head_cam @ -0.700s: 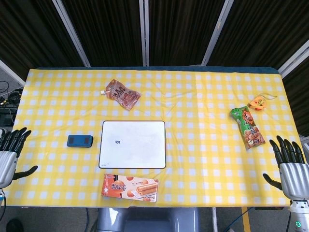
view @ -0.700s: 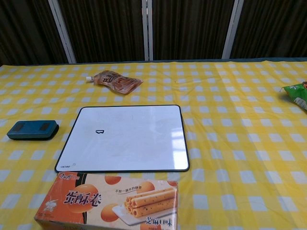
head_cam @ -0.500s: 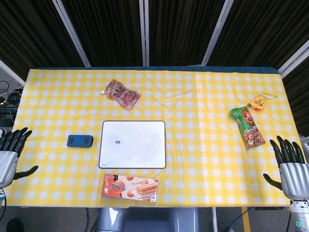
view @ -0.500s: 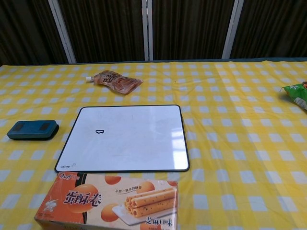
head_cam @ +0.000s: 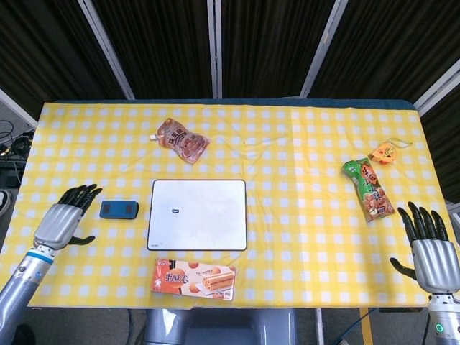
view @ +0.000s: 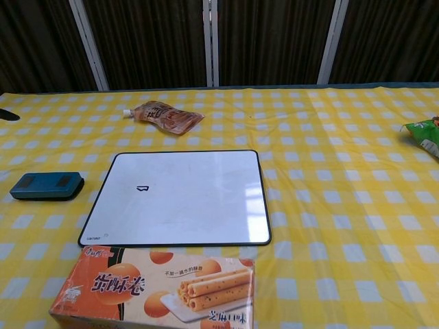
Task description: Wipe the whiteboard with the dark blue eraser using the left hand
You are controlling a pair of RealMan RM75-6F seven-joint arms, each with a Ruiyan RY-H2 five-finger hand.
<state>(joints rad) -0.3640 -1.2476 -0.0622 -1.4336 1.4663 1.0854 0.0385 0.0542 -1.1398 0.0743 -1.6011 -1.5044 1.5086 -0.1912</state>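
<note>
The dark blue eraser (head_cam: 118,210) (view: 46,186) lies flat on the yellow checked cloth, just left of the whiteboard (head_cam: 198,214) (view: 180,197). The board carries one small black mark (head_cam: 176,210) (view: 141,187) on its left half. My left hand (head_cam: 63,219) is over the table's left part, open, with its fingertips a short way left of the eraser and not touching it. In the chest view only a dark fingertip (view: 8,114) shows at the left edge. My right hand (head_cam: 432,253) hangs open over the table's front right corner, holding nothing.
An orange biscuit box (head_cam: 193,279) (view: 159,288) lies right in front of the whiteboard. A brown snack pouch (head_cam: 183,140) (view: 164,116) lies behind it. A green snack bag (head_cam: 368,189) (view: 424,135) and a small orange packet (head_cam: 384,152) sit at the right.
My left hand has moved in from the table's left edge, rightwards over the cloth, to just beside the eraser. The right hand has barely shifted. No object has moved.
</note>
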